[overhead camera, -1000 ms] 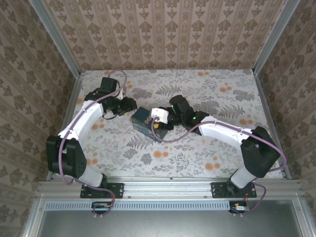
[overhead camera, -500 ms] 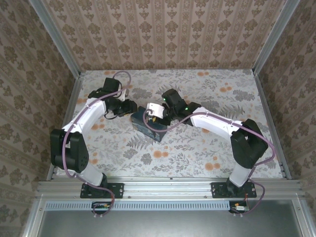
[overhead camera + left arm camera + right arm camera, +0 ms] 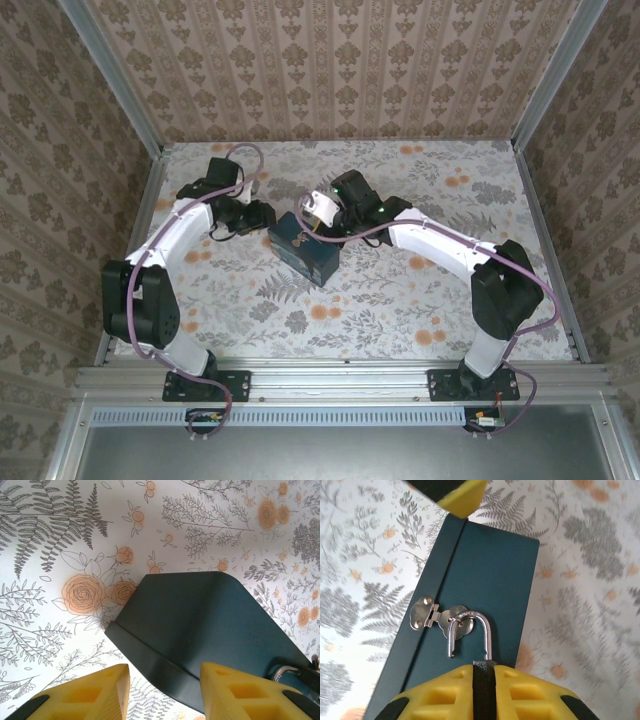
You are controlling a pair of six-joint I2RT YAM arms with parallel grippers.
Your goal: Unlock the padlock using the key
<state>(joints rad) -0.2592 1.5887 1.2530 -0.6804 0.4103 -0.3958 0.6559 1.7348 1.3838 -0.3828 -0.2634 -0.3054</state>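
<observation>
The tiny black padlock (image 3: 488, 632) hangs by its metal shackle from the hasp (image 3: 426, 615) on the dark-blue box (image 3: 490, 575). One shackle end stands free of the black body. My right gripper (image 3: 484, 669) is shut on the padlock's body, at the box's far end (image 3: 300, 232) in the top view. My left gripper (image 3: 165, 680) is open just left of the box, its yellow fingers (image 3: 95, 692) straddling a box corner (image 3: 150, 645) without touching it. The key is hidden.
The box lies diagonally on the floral tablecloth (image 3: 420, 300) near the middle of the table. A yellow fingertip of the left gripper (image 3: 457, 497) pokes in at the top of the right wrist view. Patterned walls (image 3: 330, 70) ring the table.
My right gripper has turned a little at the box's far end, near the left gripper. The box has turned slightly. The left arm has barely shifted.
</observation>
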